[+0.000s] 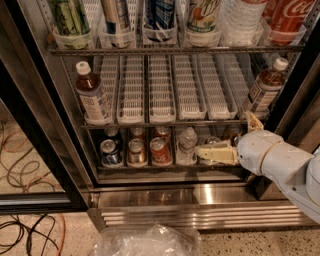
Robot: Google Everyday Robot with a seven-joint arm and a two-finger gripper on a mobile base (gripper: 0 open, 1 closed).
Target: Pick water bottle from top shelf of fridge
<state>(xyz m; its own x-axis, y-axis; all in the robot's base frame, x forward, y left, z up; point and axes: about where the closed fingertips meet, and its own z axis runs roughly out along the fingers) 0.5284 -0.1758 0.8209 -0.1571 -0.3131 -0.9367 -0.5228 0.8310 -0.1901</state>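
The fridge is seen with its black door frame at the left and cables on the floor beside it. The water bottle is stood on the top shelf, right of centre, with a cola bottle just beside it. The gripper is held well below it, at the lowest rack, next to a small clear bottle. Its fingers are spread apart and nothing is grasped.

We see the top shelf, a metal wire rack with a grey front rail, carrying tall cans, a red cola bottle and the large clear ribbed water bottle in clear plastic cups. The rack below holds long white slotted trays and, at each end, a white-capped brown tea bottle. On the lowest rack stand short drink cans and a small clear bottle, with the cream gripper just beside that bottle.
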